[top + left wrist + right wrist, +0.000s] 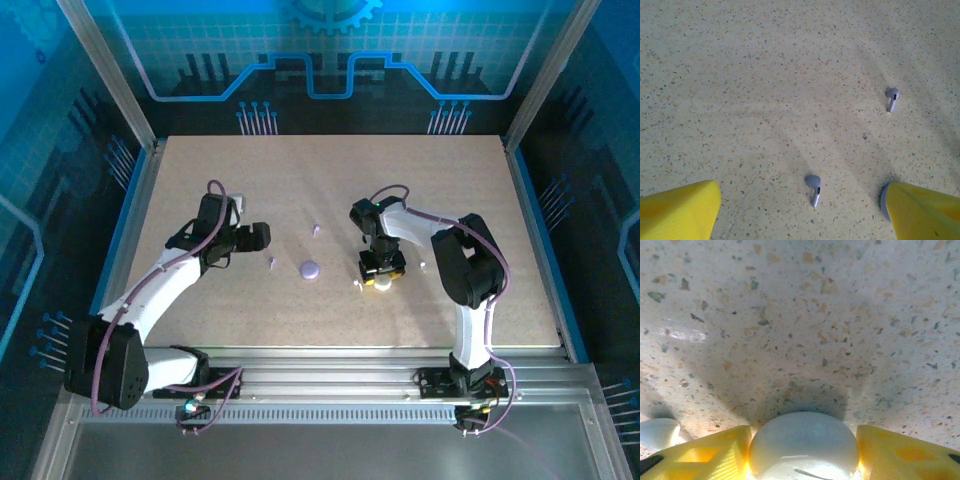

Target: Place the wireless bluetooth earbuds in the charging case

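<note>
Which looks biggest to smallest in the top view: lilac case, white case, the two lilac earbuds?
1. lilac case, largest in full sight.
2. white case, partly hidden under the right gripper, so its rank against the lilac one is unsure.
3. far lilac earbud and near lilac earbud: tiny, alike, unranked.

Robotics lab test cell, purpose-built rig. Speckled beige table [330,180] sits in an enclosure w/ aluminium corner posts [108,70] & blue-lit wall panels [200,40] printed w/ circuit traces & a gear graphic [330,10]. Bolted to a slotted metal rail [330,385] along the near edge: left arm [160,290] & right arm [465,270], purple cables [212,185] looped along both
</note>
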Available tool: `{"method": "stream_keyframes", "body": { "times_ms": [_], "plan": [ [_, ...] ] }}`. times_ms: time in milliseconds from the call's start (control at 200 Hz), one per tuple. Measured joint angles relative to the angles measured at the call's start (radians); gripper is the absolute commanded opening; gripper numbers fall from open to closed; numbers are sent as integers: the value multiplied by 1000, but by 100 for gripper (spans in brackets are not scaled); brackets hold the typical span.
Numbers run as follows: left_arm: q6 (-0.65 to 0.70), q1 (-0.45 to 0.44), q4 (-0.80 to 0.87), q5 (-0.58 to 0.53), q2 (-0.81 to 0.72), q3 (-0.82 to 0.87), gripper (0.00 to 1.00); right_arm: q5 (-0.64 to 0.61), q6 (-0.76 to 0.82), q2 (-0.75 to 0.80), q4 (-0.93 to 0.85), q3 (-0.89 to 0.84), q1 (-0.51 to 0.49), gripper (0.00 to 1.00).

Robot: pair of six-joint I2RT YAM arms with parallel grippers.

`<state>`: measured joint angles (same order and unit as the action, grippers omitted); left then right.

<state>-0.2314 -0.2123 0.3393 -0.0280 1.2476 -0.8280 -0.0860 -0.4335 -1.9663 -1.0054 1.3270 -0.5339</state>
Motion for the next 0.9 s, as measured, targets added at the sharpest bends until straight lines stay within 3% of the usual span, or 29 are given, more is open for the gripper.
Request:
{"method": "stream_keyframes", "body": {
  "times_ms": [115, 460, 655, 900],
  "plan": [
    [0, 0, 0, 0, 0, 0, 86, 1, -2, 0, 1, 0, 3, 46],
    [13, -31, -55, 80, -4, 16, 79, 23, -29, 89, 40, -83, 22, 44],
    [44, -155, -283, 174, -65, 186, 77, 69, -76, 222, 80, -110, 53, 43],
    [47, -294, -705, 287, -61, 395, 73, 157, -165, 376, 173, -111, 56, 44]
  ]
}}
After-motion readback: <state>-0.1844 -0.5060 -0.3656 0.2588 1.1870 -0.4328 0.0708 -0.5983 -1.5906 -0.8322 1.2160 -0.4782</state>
